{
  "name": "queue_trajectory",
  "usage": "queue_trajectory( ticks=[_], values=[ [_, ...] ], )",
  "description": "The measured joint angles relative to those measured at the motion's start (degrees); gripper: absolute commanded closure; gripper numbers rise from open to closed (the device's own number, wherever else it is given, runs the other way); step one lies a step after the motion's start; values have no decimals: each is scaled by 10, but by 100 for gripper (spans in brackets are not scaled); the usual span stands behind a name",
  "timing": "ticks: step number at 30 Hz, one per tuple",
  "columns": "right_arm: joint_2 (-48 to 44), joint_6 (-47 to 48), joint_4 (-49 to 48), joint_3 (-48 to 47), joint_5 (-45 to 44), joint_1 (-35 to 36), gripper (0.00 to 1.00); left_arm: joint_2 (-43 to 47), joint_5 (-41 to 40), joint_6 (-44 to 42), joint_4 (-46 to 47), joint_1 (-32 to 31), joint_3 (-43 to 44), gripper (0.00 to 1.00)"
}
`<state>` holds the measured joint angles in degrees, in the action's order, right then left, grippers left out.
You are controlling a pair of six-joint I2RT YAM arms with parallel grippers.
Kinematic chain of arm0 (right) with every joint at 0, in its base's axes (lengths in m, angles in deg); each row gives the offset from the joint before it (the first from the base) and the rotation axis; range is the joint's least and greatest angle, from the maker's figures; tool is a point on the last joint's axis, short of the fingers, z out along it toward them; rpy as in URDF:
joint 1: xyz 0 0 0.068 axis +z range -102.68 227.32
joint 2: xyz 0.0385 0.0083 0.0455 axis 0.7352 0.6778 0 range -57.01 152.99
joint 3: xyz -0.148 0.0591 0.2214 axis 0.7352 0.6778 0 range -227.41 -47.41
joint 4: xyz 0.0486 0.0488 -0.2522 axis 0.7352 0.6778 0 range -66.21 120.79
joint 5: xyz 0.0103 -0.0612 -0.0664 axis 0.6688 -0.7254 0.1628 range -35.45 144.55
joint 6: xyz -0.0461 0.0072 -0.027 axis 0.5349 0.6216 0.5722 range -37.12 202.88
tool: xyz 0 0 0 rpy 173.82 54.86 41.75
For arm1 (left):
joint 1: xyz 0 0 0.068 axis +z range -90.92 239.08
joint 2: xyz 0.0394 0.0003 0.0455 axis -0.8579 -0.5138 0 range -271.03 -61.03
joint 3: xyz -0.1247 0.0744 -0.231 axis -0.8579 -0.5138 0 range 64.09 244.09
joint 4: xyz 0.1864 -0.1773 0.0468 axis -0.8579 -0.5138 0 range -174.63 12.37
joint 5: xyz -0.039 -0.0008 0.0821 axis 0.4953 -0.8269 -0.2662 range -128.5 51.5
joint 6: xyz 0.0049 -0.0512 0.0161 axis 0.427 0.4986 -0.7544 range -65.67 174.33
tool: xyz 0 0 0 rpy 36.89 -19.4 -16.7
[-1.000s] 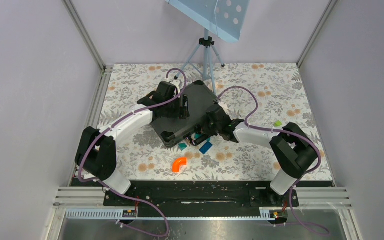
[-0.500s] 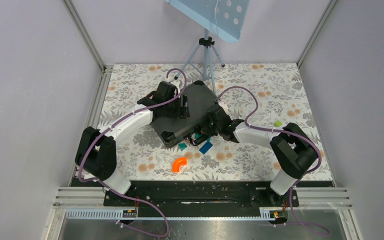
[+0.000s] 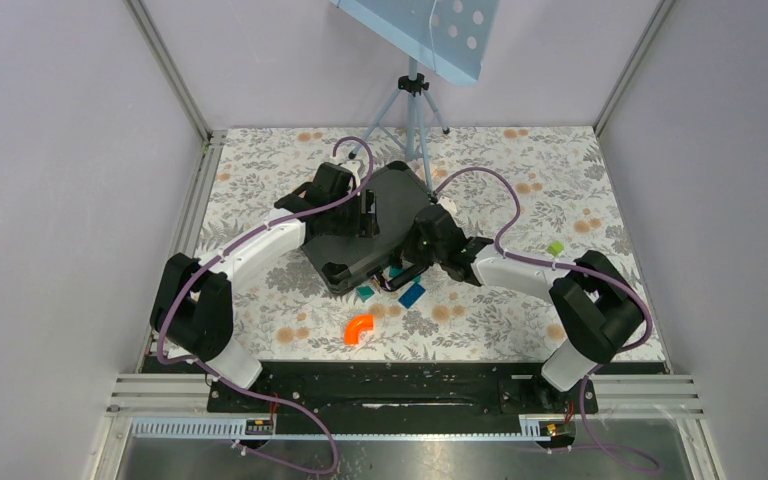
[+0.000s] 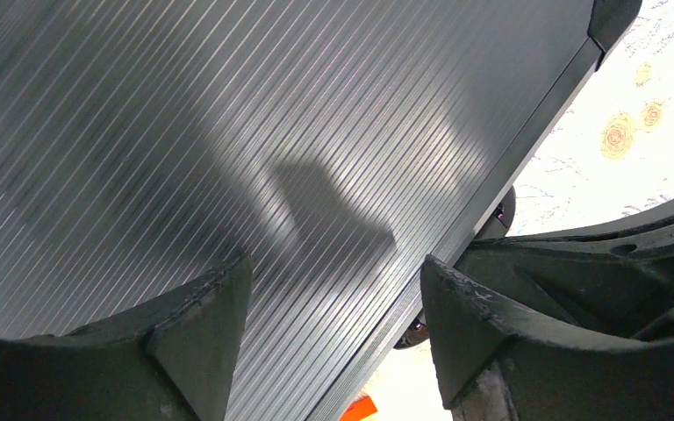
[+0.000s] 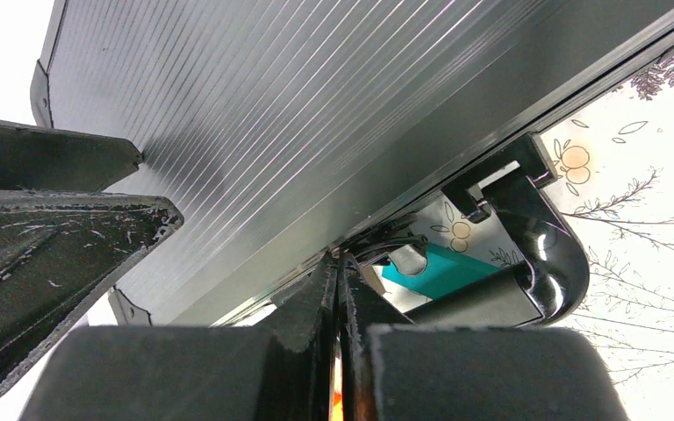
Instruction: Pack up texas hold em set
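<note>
- Seeing black ribbed hard briefcase with plastic corners lying flat on floral-print table, lid down or nearly down; not telling whether fully seated, latches not showing.
- Seeing left gripper poised over the briefcase's ribbed lid, jaws spread wide, holding nothing; not telling whether fingertips are touching the ribs.
- Seeing right gripper pinched fully closed, gripping nothing, tips poking at the briefcase's near edge just beside black curved plastic handle.
- Risking a skid: pushing sideways with closed right tips while left is only resting on smooth ribs, sending the briefcase sliding or turning instead of closing.
- Risking a jam: small teal block and small blue block lying just in front of the briefcase's near edge, teal one showing right under the handle in right wrist view; dragging the briefcase forward meaning riding up on them or trapping one in the seam.
- Risking tips slipping off the briefcase's edge rim and wedging under the handle, levering the lid up and loosening whatever is packed inside.
- Risking a false finish: pressing off-centre on the lid, leaving the far side of the briefcase unseated.
- Noting orange curved plastic piece farther in front of the briefcase, apart from it, low risk for now.
</note>
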<state>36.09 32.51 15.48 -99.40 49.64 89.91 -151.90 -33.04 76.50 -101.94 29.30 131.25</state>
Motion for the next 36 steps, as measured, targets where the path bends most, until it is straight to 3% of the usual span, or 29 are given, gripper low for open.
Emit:
queue_trajectory(
  ticks=[18, 29, 36],
  values=[
    [-3, 4, -2, 3, -9, 0, 98, 0, 0, 0, 0, 0, 0, 30],
    [-76, 24, -3, 20, -41, 0, 98, 0, 0, 0, 0, 0, 0, 30],
    [-70, 10, 39, 21, -39, 0, 100, 0, 0, 0, 0, 0, 0, 30]
  ],
)
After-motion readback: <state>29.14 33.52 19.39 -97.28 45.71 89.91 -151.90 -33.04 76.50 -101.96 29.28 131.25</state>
